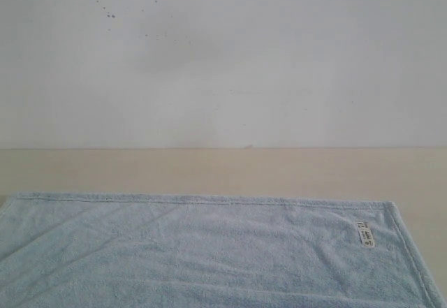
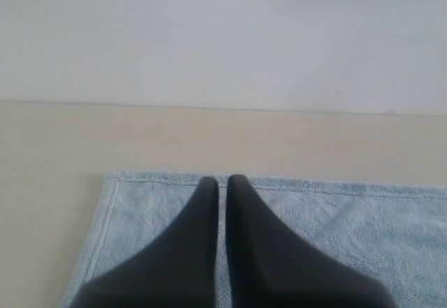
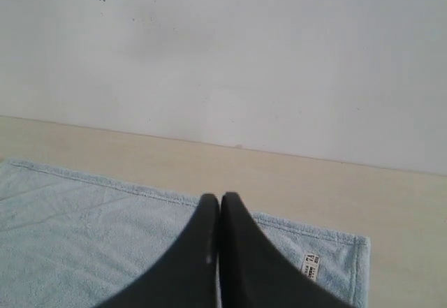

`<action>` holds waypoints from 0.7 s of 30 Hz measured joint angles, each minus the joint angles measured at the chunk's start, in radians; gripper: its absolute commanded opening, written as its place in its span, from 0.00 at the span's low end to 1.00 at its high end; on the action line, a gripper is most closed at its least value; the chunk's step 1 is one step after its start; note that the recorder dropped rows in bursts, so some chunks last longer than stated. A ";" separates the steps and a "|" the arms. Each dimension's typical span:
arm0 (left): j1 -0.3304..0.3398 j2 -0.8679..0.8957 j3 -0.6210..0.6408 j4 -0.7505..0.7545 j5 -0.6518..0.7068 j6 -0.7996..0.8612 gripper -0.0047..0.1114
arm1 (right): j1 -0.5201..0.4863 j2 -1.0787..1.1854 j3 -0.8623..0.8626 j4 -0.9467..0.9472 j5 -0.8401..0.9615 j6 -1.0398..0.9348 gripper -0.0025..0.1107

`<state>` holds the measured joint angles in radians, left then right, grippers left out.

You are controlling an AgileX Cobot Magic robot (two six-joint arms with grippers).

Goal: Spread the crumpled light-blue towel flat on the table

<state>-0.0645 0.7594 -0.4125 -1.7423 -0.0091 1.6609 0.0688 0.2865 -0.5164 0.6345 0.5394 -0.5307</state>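
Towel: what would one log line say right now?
towel: spread flat on table | left tool: shut | right tool: shut

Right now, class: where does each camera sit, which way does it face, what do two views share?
Exterior: looks across the table at the wall, towel in front; no robot part shows.
Left wrist: over the towel's corner, behind the shut left gripper, facing the wall.
Right wrist: same behind the shut right gripper; shares the label with exterior.

**Pale blue on cream, black claws**

Towel [image 1: 209,252] plain light blue, fluffy nap. Label [image 1: 364,234] white with dark marks, just beside right claw [image 3: 219,198]. Surface [image 1: 209,172] plain cream-beige. Wall [image 1: 279,63] white, few dark specks. Left claw [image 2: 223,181] and right claw matte black.
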 measured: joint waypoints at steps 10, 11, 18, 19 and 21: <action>0.000 0.000 0.000 0.000 0.000 0.000 0.08 | 0.000 -0.004 0.000 0.000 0.004 0.000 0.02; 0.000 0.000 0.000 0.000 0.000 0.000 0.08 | 0.000 -0.004 0.000 0.000 0.004 0.000 0.02; 0.000 0.000 0.000 0.000 0.000 0.000 0.08 | 0.000 -0.010 0.008 0.000 -0.042 0.003 0.02; 0.000 0.000 0.000 0.000 0.000 0.000 0.08 | 0.000 -0.017 0.017 -0.006 -0.053 0.011 0.02; 0.000 0.000 0.000 0.000 0.000 0.000 0.08 | 0.000 -0.041 0.046 -0.046 -0.082 0.039 0.02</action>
<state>-0.0645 0.7594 -0.4125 -1.7423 -0.0091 1.6609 0.0688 0.2459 -0.4705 0.5884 0.4572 -0.4913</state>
